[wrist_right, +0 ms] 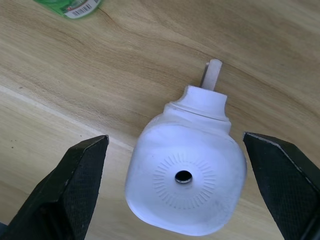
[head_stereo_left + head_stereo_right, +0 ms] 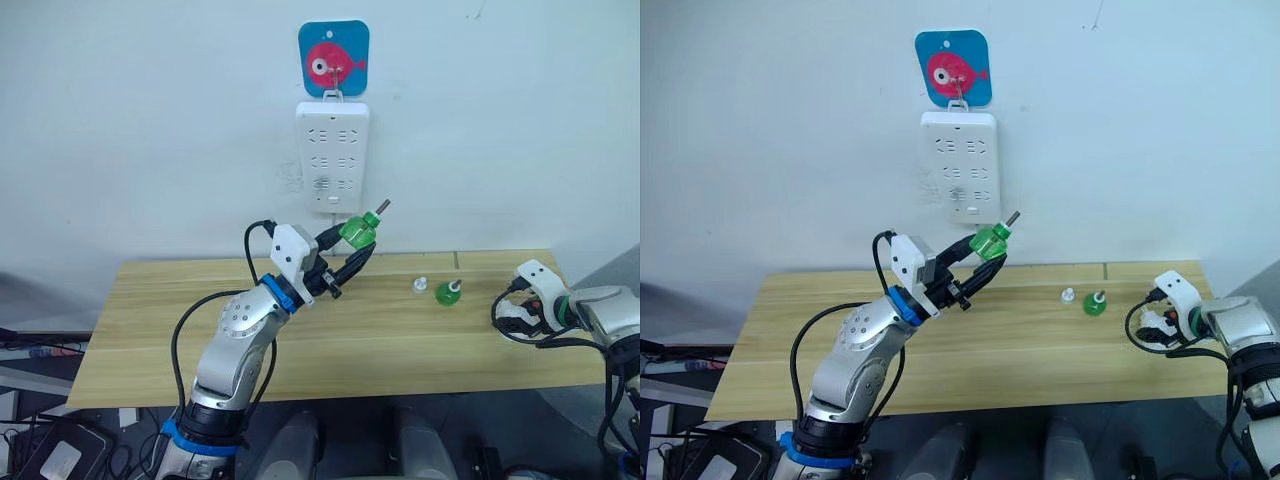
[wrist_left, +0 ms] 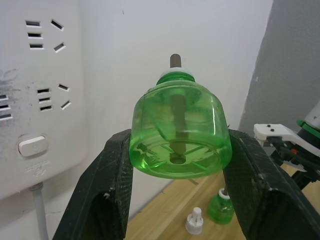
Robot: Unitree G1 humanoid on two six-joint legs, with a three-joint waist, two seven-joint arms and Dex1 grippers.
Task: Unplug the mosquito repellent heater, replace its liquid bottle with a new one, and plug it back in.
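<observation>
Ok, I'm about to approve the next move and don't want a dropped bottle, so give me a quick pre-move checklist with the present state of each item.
1. Left pincer clamped on the green bottle: ok, one finger on each side.
2. Bottle's wick intact and exposed: ok, it sticks out of the neck.
3. Heater unplugged: ok, it lies on the table, off the power strip.
4. Right pincer gripping the heater: not ok, fingers open, one each side.
5. Other green bottle and white cap out of the way: ok, standing apart near the table's far edge.

white heater [image 1: 186,185] lying on table, unplugged
</observation>
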